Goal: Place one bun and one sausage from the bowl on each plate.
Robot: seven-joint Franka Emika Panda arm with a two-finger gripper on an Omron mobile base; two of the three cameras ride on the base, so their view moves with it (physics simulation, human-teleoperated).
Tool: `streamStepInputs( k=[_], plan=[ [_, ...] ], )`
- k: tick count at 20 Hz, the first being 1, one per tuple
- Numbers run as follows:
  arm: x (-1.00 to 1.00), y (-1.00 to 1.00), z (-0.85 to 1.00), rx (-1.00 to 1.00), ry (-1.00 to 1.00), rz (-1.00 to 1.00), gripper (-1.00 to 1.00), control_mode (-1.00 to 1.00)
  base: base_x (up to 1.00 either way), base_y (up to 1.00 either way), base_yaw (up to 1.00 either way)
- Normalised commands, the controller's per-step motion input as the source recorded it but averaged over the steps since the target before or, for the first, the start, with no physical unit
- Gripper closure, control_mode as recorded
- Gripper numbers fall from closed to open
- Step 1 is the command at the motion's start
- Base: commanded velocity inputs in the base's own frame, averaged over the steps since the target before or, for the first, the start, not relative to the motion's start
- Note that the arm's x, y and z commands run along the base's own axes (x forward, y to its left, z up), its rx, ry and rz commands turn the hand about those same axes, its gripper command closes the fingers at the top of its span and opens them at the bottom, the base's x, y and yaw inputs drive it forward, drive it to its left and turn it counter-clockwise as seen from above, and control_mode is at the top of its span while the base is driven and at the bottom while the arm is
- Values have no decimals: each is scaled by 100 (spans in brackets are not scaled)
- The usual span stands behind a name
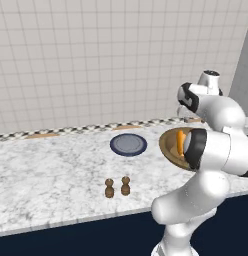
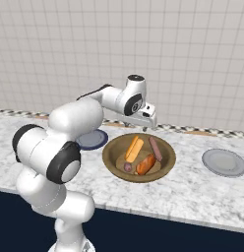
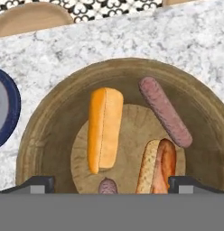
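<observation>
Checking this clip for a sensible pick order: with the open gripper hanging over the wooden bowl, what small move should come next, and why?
Probably lower straight onto the farther bun. The gripper is open above the wooden bowl, holding nothing, and that bun lies apart from the sausage, so the fingers should fit around it. The dark blue plate and the grey plate carry no food yet.

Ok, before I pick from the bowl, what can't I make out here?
- Left base view: the arm covers most of the bowl; its contents are largely hidden.
- Hand view: the second sausage and second bun are cut off at the bottom edge.
- Right base view: the arm hides part of the dark blue plate.
- Left base view: the two small brown items are too small to identify.
</observation>
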Motion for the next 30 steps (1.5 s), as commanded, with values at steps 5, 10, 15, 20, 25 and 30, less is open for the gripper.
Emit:
streamStepInputs(
  k=[5,10,15,20,25,30],
  plan=[
    [0,21,-58,0,0,0,-100,-100,0,0,0],
    [11,3,-66,0,0,0,-100,-100,0,0,0],
    [17,3,-53,0,0,-5,-100,-100,0,0,0],
    [1,1,-37,0,0,-4,-100,-100,0,0,0],
    [16,2,-29,0,0,-4,-100,-100,0,0,0],
    [37,1,-11,0,0,-4,-100,-100,0,0,0]
  ],
)
